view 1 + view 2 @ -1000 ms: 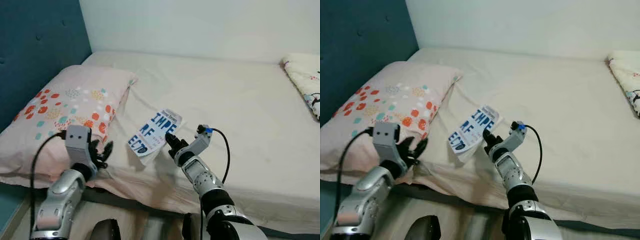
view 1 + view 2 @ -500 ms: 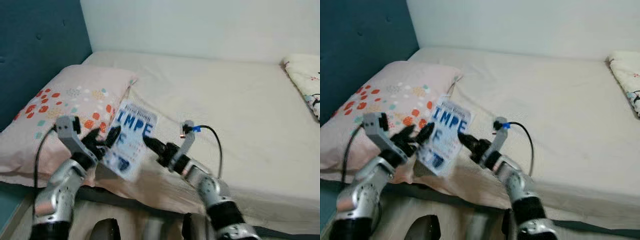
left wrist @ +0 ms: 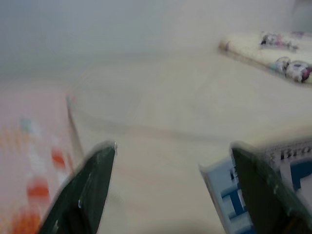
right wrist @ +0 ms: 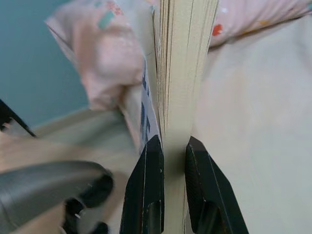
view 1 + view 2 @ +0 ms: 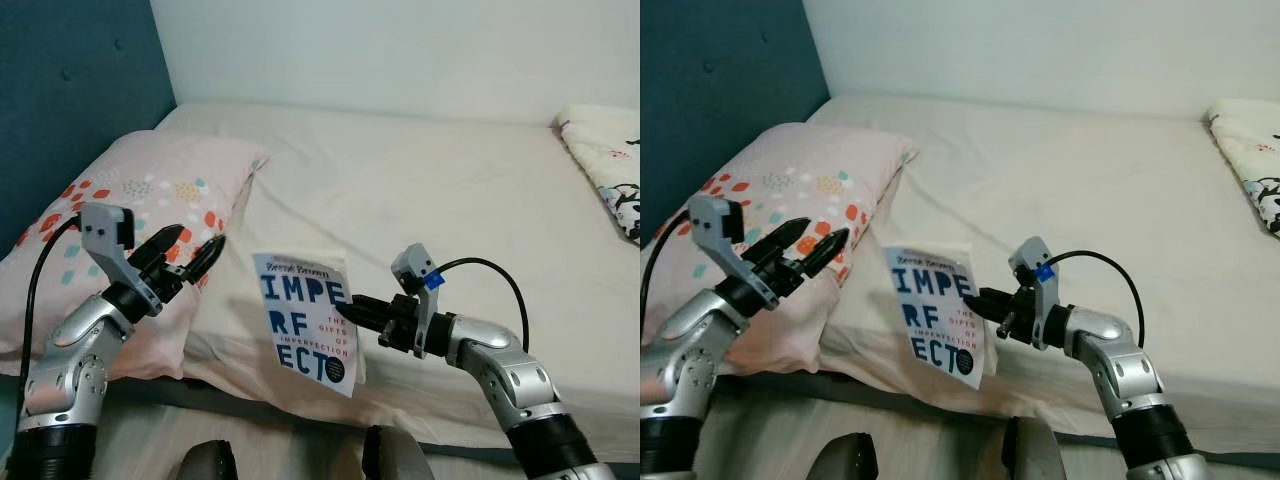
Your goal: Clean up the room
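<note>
A paperback book (image 5: pixel 308 322) with a white cover and large dark-blue letters is held upright in the air above the bed's near edge (image 5: pixel 300 385), cover facing the camera, pinched at its 3 o'clock edge by the right pincer (image 5: pixel 346 310).

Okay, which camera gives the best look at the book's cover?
The left eye view: the book faces it with the whole cover readable, held at its edge by the right claw. The right eye view shows much the same. The right wrist view sees its page edges, the left wrist view a blurred corner.

The book (image 5: pixel 308 322) cover reads "IMPE / RF / ECT" in large blue letters, with small "THE GIFTS OF IMPERFECTION" beside.
</note>
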`<state>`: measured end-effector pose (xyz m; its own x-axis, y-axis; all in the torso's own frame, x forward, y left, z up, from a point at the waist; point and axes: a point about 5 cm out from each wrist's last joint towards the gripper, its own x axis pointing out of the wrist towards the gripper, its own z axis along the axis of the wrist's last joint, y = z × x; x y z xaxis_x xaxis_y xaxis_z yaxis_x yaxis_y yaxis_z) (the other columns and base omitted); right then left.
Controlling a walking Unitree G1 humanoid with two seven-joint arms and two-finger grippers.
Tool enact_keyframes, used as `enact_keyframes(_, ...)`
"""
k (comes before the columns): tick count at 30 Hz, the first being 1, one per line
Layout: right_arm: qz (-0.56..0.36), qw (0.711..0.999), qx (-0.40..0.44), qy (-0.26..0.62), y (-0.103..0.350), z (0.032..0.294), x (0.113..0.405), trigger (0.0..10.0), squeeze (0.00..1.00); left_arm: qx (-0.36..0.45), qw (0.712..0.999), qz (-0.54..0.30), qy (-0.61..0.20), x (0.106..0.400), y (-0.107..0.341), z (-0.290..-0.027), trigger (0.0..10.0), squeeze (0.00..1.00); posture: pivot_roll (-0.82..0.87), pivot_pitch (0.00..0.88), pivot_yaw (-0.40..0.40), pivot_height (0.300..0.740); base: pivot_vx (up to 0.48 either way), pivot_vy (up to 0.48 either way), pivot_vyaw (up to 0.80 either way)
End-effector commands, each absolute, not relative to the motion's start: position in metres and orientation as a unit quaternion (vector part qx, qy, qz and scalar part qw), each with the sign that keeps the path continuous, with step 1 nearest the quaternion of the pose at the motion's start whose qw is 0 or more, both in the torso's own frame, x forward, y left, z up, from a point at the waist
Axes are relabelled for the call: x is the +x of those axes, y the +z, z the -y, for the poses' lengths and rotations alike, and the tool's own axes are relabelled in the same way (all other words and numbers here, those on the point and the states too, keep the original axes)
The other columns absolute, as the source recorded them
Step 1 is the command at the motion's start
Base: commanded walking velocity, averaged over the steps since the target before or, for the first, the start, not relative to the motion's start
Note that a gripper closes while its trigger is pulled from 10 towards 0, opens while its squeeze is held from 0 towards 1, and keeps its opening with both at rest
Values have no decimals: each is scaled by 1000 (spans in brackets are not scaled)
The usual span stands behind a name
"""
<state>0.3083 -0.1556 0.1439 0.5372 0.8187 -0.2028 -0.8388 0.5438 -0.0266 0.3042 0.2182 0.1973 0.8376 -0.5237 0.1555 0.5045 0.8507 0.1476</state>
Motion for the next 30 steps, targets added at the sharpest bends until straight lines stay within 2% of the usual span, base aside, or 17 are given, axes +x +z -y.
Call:
enact_keyframes(1,-47,873,-84,478,153,153,309,10000,0,137,935,81,-318,301,196,-209,10000,1000,42,76,-42,579,0,0,0)
enact_keyframes(3,-30,875,-82,476,157,152,310,10000,0,139,928,76,-337,301,196,-205,10000,1000,43,72,-39,579,0,0,0)
enact_keyframes(4,2,879,-60,473,164,148,311,10000,0,84,929,72,-354,300,198,-201,10000,706,43,69,-39,579,0,0,0)
enact_keyframes(6,2,879,-60,473,164,148,311,10000,0,84,929,72,-354,300,198,-201,10000,706,43,69,-39,579,0,0,0)
enact_keyframes(7,12,880,-56,472,167,148,310,10000,0,48,930,73,-357,299,199,-200,10000,0,43,68,-39,579,0,0,0)
enact_keyframes(10,24,874,-47,483,168,154,305,10000,0,-3,924,66,-378,291,192,-202,10000,0,33,63,-41,579,0,0,0)
enact_keyframes(17,-15,849,-41,527,164,161,295,10000,0,87,901,66,-420,284,187,-195,10000,0,27,60,-53,579,0,0,0)
enact_keyframes(18,-26,841,-51,537,162,162,293,10000,0,141,886,76,-435,282,191,-190,10000,0,24,61,-58,579,0,0,0)
enact_keyframes(19,-26,841,-51,537,162,162,293,10000,0,141,886,76,-435,282,191,-190,10000,0,24,61,-58,579,0,0,0)
enact_keyframes(21,-40,832,-80,547,159,165,293,10000,0,292,842,103,-442,282,196,-183,10000,0,28,66,-63,579,0,0,0)
enact_keyframes(23,-44,830,-100,548,157,165,295,10000,0,381,817,148,-408,286,207,-182,10000,0,28,66,-62,579,0,0,0)
enact_keyframes(27,-50,826,-126,546,155,165,297,10000,0,435,783,165,-412,284,213,-181,10000,0,31,66,-61,579,0,0,0)
enact_keyframes(29,-50,826,-126,546,155,165,297,10000,0,435,783,165,-412,284,213,-181,10000,0,31,66,-61,579,0,0,0)
enact_keyframes(30,-53,826,-138,544,155,166,298,10000,0,443,774,166,-421,282,214,-180,10000,0,32,66,-61,579,0,0,0)
